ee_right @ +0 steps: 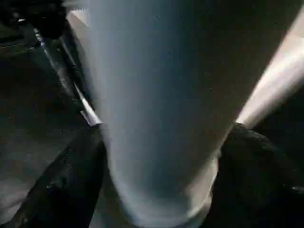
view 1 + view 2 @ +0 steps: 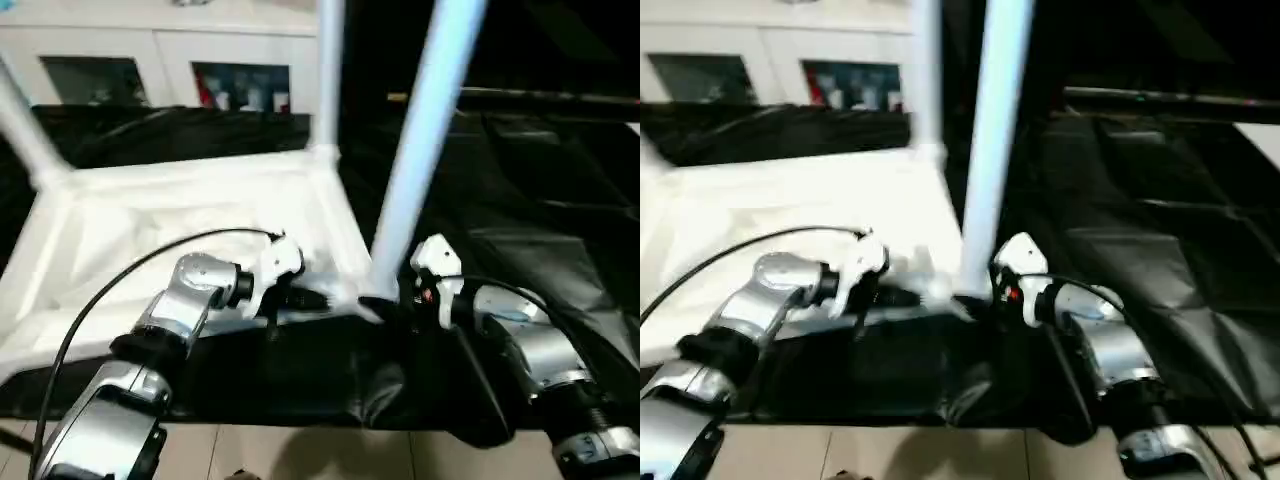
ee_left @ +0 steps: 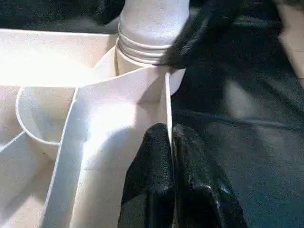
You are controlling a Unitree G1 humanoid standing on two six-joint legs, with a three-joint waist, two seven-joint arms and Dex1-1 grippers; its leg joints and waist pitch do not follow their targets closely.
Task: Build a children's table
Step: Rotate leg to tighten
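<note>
The white plastic children's tabletop (image 2: 150, 230) lies upside down on the black-draped work table (image 2: 540, 220). The left gripper (image 3: 170, 156) is pinched shut on the thin rim at its near right corner. There the long white tapered leg (image 2: 425, 140) stands in its socket, between the right gripper's (image 1: 156, 190) spread fingers. If only partly threaded, it could tilt or cross-thread.

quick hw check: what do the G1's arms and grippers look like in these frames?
Both forearms, left arm and right arm, are silver metal with black joints. White housings sit behind the black fingers. A black cable loops over the left arm; the right wrist shows a small red mark.
</note>
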